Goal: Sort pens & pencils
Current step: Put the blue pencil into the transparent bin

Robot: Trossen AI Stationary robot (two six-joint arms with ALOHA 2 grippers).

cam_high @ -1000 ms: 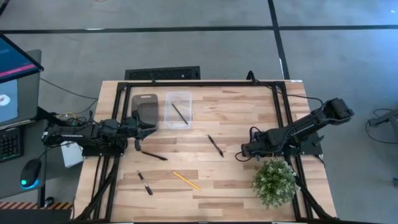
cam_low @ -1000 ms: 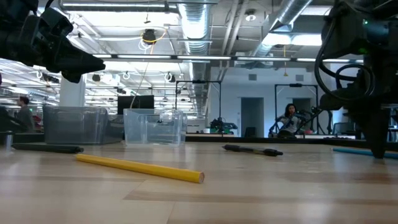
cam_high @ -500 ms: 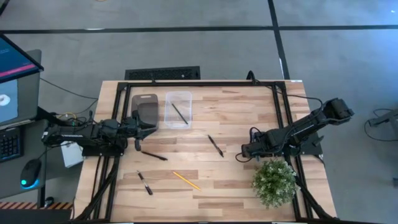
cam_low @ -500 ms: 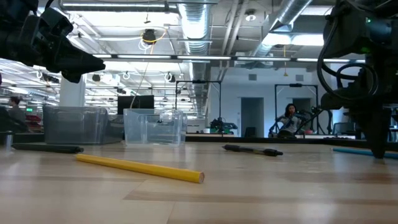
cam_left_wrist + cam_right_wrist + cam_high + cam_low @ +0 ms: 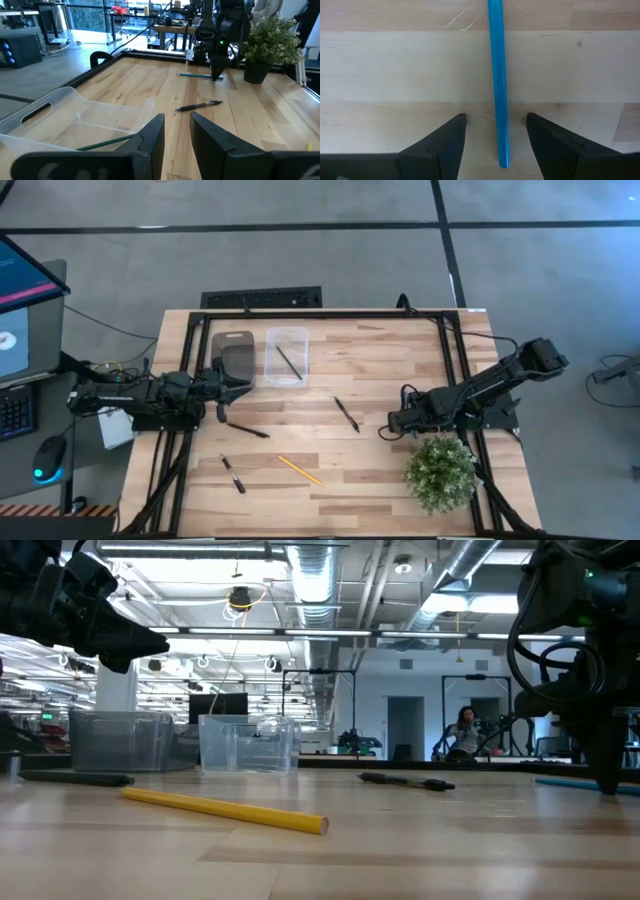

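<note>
Right gripper (image 5: 495,137) is down at the table, fingers spread wide, and the blue pencil (image 5: 496,75) runs straight between them, touching neither pad. Nothing gripped. In the high view that gripper (image 5: 392,423) sits near the table's right edge, just beside the small potted plant (image 5: 441,472), the arm folded low behind it.

Over on the left, the left gripper (image 5: 232,386) hovers at the table's left edge, fingers (image 5: 150,140) parted a little and empty, the arm stretched out level above the wood.

The surface is a pale wooden butcher-block table (image 5: 400,360) with a black frame. Two bins stand at its far left: a smoky grey bin (image 5: 233,356) and a clear plastic bin (image 5: 287,355) beside it, and the clear one holds the dark green pencil (image 5: 289,362) lying at a slant.

Loose on the wood: a black pen (image 5: 346,414) mid-table, another black pen (image 5: 247,430) near the left gripper, a third pen with pale marks (image 5: 233,474) toward the front, and the yellow pencil (image 5: 299,470) just beside it.

From the low view the room behind is an open workshop with ceiling ducts (image 5: 310,580), and a person (image 5: 464,730) far off.
</note>
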